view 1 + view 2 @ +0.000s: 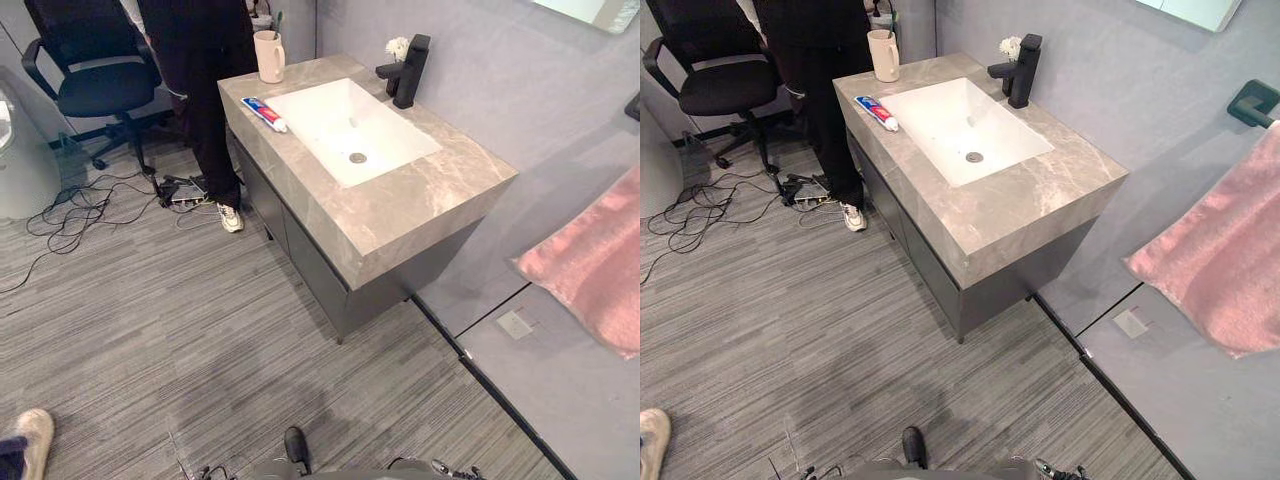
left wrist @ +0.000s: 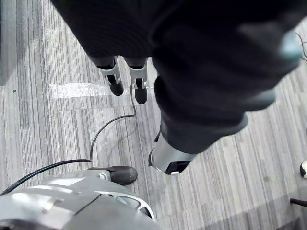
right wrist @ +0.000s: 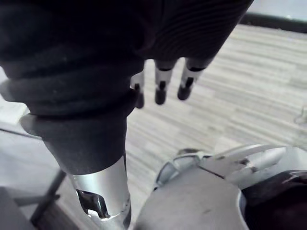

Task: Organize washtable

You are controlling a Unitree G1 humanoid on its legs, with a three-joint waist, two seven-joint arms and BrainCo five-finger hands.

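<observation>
The stone surface (image 1: 400,215) is the biggest thing here, with a white basin (image 1: 330,120) sunk into it. Everything the task concerns sits round that basin. It looks dry and holds nothing but its drain (image 1: 358,158).

A pink towel (image 1: 600,260) hangs on the wall well to the right of the basin, presumably kept within a washer's reach. A person (image 1: 205,90) in dark clothes stands past the basin's far end, close against the surface. An office chair (image 1: 100,85) stands farther out on the same side.

The black faucet (image 1: 408,72) is fixed upright on the wall side of the basin, with its spout over the water side. The cream mug (image 1: 269,57) stands upright beyond the basin's far end, near the corner of the surface. I judge this to be its proper place.

The toothpaste tube (image 1: 264,113) lies flat just beside the basin's front edge, opposite the faucet side. It looks dropped there rather than put away, so it is probably the thing to tidy, perhaps into the mug. A small white flower (image 1: 397,47) sits behind the faucet as decoration.

The left robot hand (image 2: 115,76) hangs over the floor, well short of the basin, its fingers straight and loose and holding nothing. The right robot hand (image 3: 161,86) hangs the same way, fingers relaxed and empty. I judge that no reach has begun.
</observation>
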